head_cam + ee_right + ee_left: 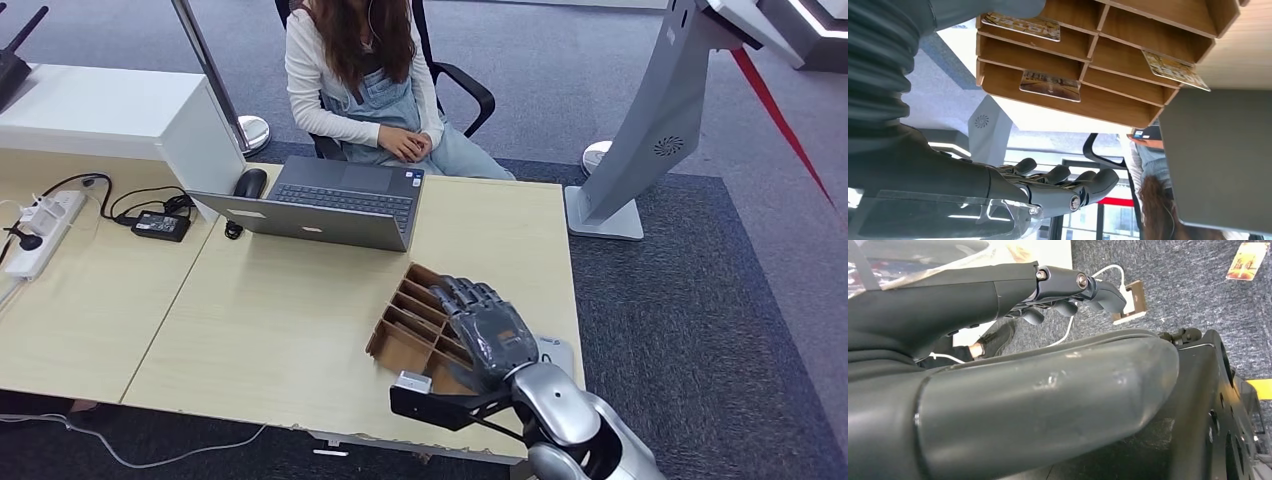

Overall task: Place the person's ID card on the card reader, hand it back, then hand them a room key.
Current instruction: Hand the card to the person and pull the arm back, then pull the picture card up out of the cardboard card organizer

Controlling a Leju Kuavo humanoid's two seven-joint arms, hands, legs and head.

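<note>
Matt pale wood-look desk (290, 330), brown wooden rack (405, 330) with glossy cards (1050, 82), rough grey carpet (690, 300).

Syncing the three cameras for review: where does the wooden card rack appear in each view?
Head view: wooden card rack on the desk's near right part, partly under the right hand.
Left wrist view: not in it.
Right wrist view: across the picture's upper part, cards in several slots, above the hand's fingers.
Shared landmark: the grey laptop beside the rack.

Lighting was even and bright, with soft shadows; wrist views went blurred up close — the right one glared against pale background light.
</note>
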